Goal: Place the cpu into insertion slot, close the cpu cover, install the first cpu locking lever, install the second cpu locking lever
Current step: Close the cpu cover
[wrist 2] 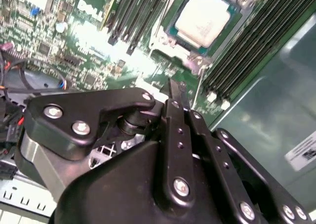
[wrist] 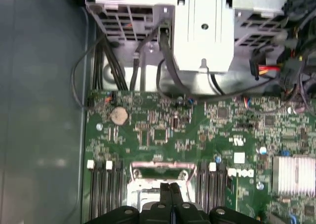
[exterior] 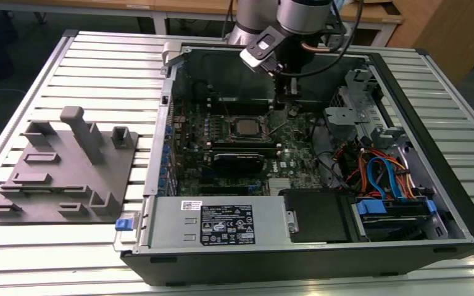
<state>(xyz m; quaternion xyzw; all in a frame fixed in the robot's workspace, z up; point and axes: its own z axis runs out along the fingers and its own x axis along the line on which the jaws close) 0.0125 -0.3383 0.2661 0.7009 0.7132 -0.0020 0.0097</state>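
The cpu (wrist 2: 202, 19) lies flat in the insertion slot (exterior: 244, 127) on the green board, its silvery top facing up. The cpu cover (wrist 2: 170, 36) lies down around it as a metal frame. A thin wire lever (wrist 2: 199, 89) stands up beside the socket, close to my fingertips. My gripper (exterior: 280, 106) hangs just past the socket's corner on the exterior view's right. The gripper (wrist 2: 174, 85) is shut, its two black fingers pressed together with nothing between them. In the first wrist view the gripper (wrist: 170, 188) points at the socket's metal rim (wrist: 158, 169).
The open computer case (exterior: 434, 92) surrounds the board. Black memory slots (wrist 2: 247, 41) flank the socket. A metal drive cage (wrist: 205, 36) and black cables (wrist: 165, 61) lie beyond the board. A grey fixture plate (exterior: 64, 179) sits at the exterior view's left.
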